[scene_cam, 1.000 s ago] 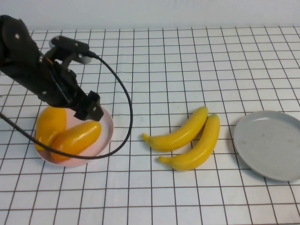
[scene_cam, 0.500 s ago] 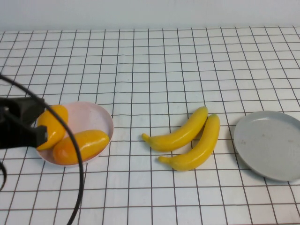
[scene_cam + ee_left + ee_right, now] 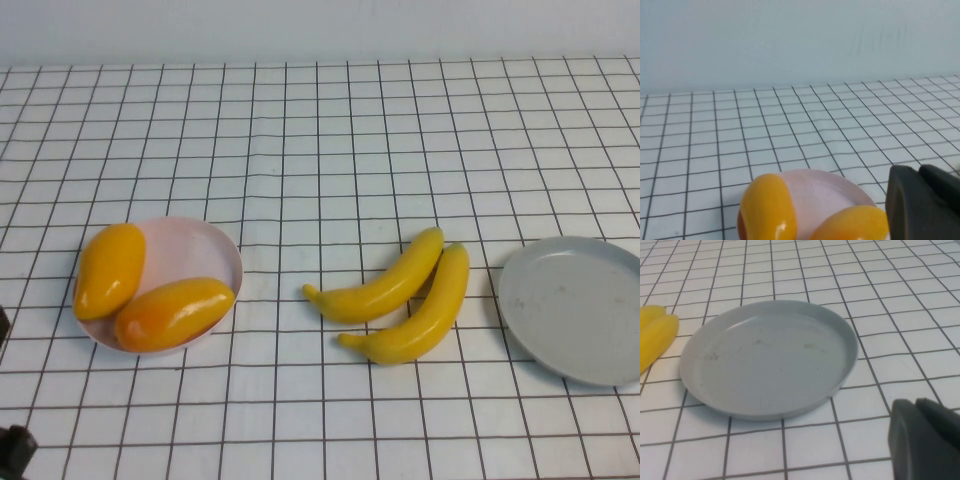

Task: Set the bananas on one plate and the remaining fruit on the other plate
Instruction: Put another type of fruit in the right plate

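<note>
i see the two plump, glossy orange-yellow mango-like fruits (image 3: 150, 295) lying side by side on the round, shallow pale pink plate (image 3: 205, 250), which sits near the left edge of the white tablecloth with a black grid (image 3: 320, 140). one fruit leans on the plate's left rim, the other lies along its near rim, and the two touch at their near ends. the two long, curved, bright yellow plastic-looking bananas (image 3: 405, 300) rest directly on the cloth right of centre, touching each other along their far halves, their tips pointing toward the pink plate. the round, shallow pale grey plate (image 3: 575, 310) sits at the right edge, just beside the bananas but not touching them, with nothing on it. my left gripper (image 3: 922, 202) hangs high off the near left side of the pink plate, its dark fingers clenched on nothing. my right gripper (image 3: 922, 440) hangs near the grey plate's near rim, its fingers likewise pressed together and holding nothing.
</note>
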You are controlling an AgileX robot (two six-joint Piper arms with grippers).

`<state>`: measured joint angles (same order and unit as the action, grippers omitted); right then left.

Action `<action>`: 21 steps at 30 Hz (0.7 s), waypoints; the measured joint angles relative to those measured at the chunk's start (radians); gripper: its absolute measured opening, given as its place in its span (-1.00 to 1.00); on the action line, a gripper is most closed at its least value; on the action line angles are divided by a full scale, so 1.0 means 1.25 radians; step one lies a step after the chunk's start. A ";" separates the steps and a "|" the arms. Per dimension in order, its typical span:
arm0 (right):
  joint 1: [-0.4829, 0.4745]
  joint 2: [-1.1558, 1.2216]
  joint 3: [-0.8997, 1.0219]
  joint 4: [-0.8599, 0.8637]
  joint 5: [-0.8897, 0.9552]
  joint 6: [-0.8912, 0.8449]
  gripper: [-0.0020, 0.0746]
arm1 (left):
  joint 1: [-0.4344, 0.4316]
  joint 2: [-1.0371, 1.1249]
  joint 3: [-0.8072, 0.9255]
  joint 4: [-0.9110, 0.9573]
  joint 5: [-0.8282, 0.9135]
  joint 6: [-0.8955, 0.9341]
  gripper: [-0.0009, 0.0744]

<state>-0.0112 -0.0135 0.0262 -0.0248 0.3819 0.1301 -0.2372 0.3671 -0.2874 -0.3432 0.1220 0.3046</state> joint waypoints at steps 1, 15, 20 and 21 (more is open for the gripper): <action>0.000 0.000 0.000 0.000 0.000 0.000 -0.99 | 0.000 -0.017 0.028 0.000 -0.030 0.000 -0.97; 0.000 0.000 0.000 0.000 0.000 0.000 -0.99 | 0.197 -0.291 0.231 0.137 0.007 -0.137 -0.97; 0.000 0.000 0.000 0.000 0.000 0.000 -0.99 | 0.256 -0.300 0.250 0.168 0.101 -0.164 -0.98; 0.000 0.000 0.000 0.000 0.000 0.000 -0.99 | 0.257 -0.300 0.250 0.174 0.119 -0.165 -0.98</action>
<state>-0.0112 -0.0135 0.0262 -0.0248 0.3819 0.1301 0.0835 -0.0084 0.0246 -0.1261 0.2705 0.0982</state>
